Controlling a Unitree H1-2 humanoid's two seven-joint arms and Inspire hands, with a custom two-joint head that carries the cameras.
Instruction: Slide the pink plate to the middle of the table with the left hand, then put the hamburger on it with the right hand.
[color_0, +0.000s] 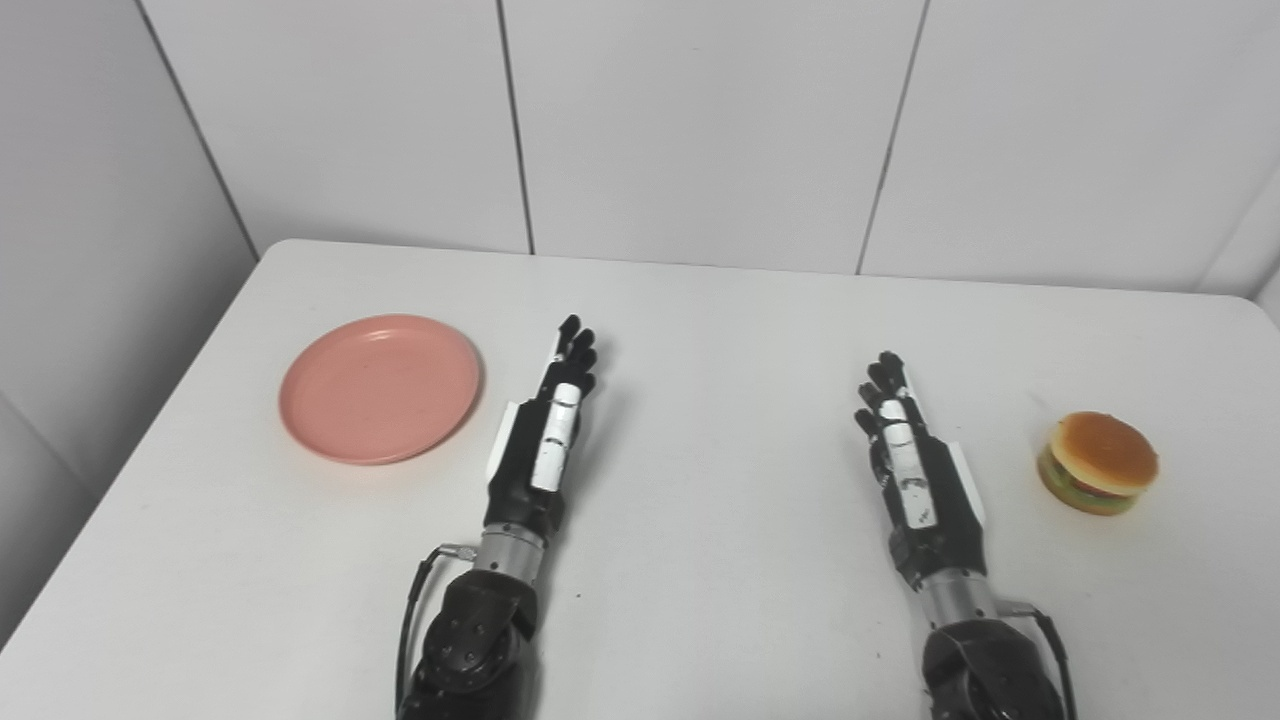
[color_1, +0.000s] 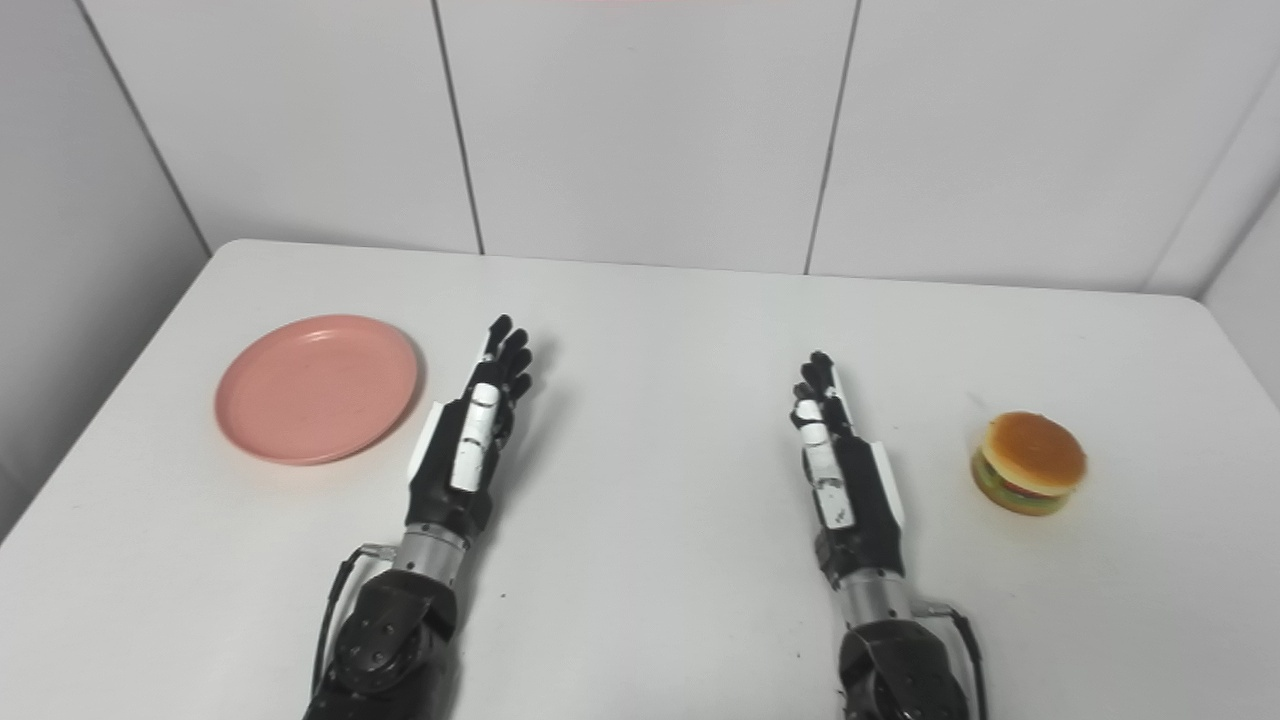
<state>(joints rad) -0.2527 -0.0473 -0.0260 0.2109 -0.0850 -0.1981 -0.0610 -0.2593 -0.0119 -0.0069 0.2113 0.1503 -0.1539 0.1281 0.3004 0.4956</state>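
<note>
A round pink plate (color_0: 380, 387) lies on the left part of the white table (color_0: 700, 330), with nothing on it. My left hand (color_0: 545, 425) rests just to the right of the plate's rim, not touching it, fingers stretched forward, open and holding nothing. A toy hamburger (color_0: 1100, 462) with a tan bun and green and red layers sits near the table's right side. My right hand (color_0: 905, 450) lies a short way to the left of the hamburger, apart from it, also open with straight fingers.
White wall panels (color_0: 700, 120) rise behind the table's far edge. The table's left edge runs close to the plate (color_1: 316, 402), and its right edge lies beyond the hamburger (color_1: 1030, 462). Bare tabletop stretches between the two hands.
</note>
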